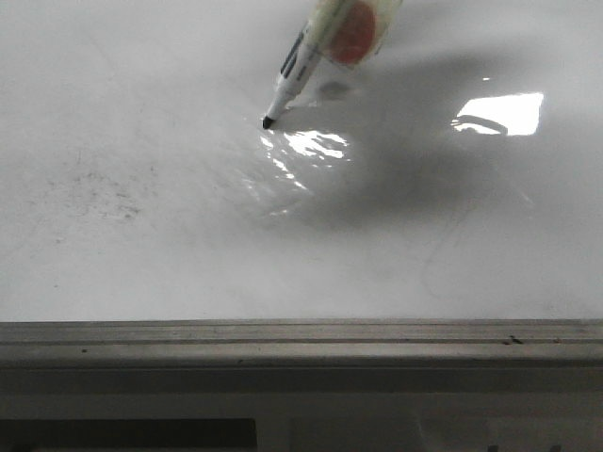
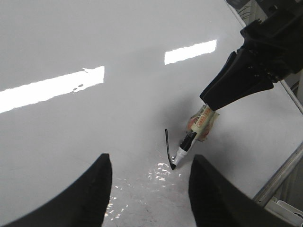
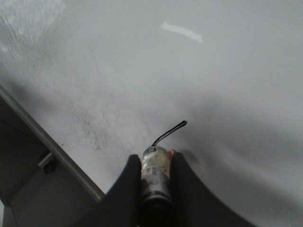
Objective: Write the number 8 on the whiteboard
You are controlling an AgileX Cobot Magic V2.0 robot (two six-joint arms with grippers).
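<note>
Marker (image 2: 187, 149) (in right claw (image 3: 155, 163)) tip touching glossy whiteboard (image 1: 141, 113); left claw (image 2: 149, 189) apart

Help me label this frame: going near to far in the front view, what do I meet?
Grey metal rail → whiteboard → marker tip → marker body.

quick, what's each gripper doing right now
Left gripper: open, holding nothing.
Right gripper: shut on the black-tipped white marker pen, tip on the glossy whiteboard.
</note>
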